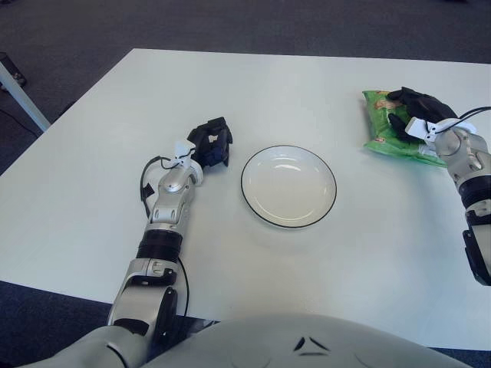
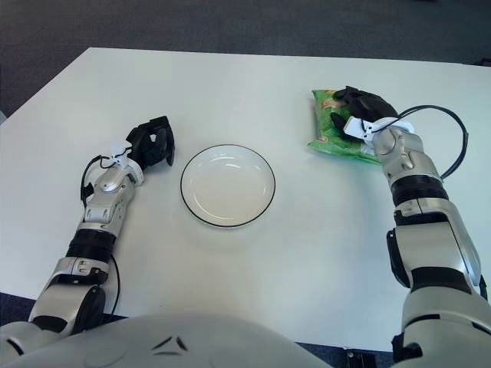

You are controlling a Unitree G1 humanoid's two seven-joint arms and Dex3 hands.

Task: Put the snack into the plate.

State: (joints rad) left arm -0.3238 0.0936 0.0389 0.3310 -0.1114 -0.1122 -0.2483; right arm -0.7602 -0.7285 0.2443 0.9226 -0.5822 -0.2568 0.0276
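Right hand [image 2: 359, 109] is being laid on the snack [image 2: 330, 132] at two o'clock of the plate [image 2: 228, 185]; whether its fingers have closed cannot be told. A firm pinch is being advised before lifting. Left hand [image 2: 151, 142], curled and holding nothing, is being seen at nine o'clock.

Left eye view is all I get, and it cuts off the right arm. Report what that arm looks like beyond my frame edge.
Observer: In the right eye view the whole arm shows. From the right hand, which sits on top of the snack bag, it runs back along the table's right side to the shoulder.
Operator: Check the cable at that wrist.
Observer: A black cable loops out from the wrist to the right and curves back towards the forearm. It does not cross the bag.
Operator: Confirm the other side.
Observer: Nothing new there: the left hand shows to the left of the plate, as in your view.
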